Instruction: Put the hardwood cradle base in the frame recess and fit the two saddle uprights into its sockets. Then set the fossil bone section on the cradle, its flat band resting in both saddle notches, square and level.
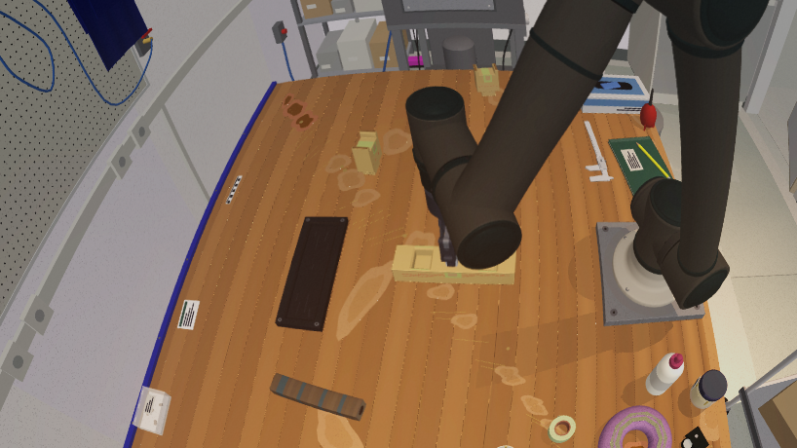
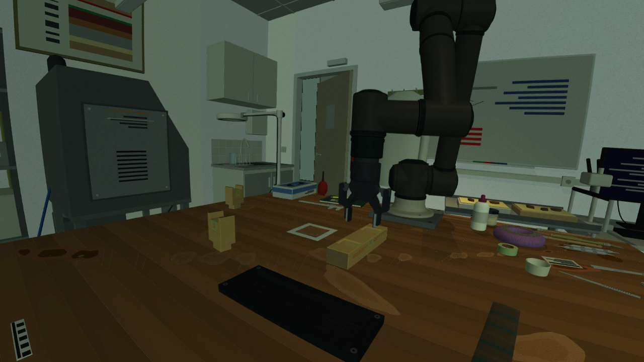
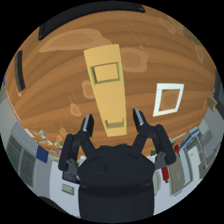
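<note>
At the middle of the wooden bench the pale hardwood cradle base lies flat, two square sockets in its top. My gripper hangs open and empty just above its end nearer the arm. The dark frame with its recess lies to the left. One saddle upright stands behind the frame, the other near the bench's far edge. The banded fossil bone section lies near the front edge.
The arm's base plate sits on the right. A white square outline is marked beside the cradle base. Glue bottle, jar, tape roll and purple ring crowd the right front corner; calipers and a green pad lie far right.
</note>
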`<state>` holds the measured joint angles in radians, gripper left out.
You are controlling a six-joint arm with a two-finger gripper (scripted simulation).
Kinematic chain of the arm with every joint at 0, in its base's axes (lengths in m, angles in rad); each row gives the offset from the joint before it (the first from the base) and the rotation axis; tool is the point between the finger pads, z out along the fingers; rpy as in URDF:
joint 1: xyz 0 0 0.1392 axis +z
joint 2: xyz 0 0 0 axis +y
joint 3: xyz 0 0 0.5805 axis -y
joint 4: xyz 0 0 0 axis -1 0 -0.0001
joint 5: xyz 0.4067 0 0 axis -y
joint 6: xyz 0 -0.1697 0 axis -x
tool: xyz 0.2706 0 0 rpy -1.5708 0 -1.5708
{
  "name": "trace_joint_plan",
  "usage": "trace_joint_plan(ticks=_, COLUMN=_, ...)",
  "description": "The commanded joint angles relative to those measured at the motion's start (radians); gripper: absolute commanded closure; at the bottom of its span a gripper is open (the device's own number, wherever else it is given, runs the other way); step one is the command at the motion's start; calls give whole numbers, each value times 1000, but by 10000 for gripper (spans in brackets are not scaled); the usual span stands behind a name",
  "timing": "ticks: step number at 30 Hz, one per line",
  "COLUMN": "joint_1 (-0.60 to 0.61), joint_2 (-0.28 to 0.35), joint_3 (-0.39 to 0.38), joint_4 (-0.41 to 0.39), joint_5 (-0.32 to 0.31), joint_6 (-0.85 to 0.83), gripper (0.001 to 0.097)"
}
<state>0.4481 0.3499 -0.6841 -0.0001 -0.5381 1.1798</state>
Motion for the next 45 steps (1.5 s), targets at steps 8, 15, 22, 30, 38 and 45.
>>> trace_joint_plan(ticks=8, joint_1=0, joint_2=30, joint_3=-16, joint_4=1, joint_5=50, joint_6=0, gripper=181)
trace_joint_plan(ticks=15, joint_1=0, joint_2=32, joint_3=-17, joint_4=1, joint_5=53, joint_6=0, gripper=181)
trace_joint_plan(ticks=22, joint_1=0, joint_2=36, joint_3=-19, joint_4=1, joint_5=58, joint_6=0, gripper=181)
trace_joint_plan(ticks=30, joint_1=0, joint_2=46, joint_3=-24, joint_4=0, joint_5=72, joint_6=0, gripper=181)
trace_joint_plan(ticks=38, joint_1=0, joint_2=61, joint_3=-31, joint_4=0, joint_5=94, joint_6=0, gripper=181)
trace_joint_plan(ticks=45, joint_1=0, joint_2=75, joint_3=-37, joint_4=0, joint_5=114, joint_6=0, gripper=181)
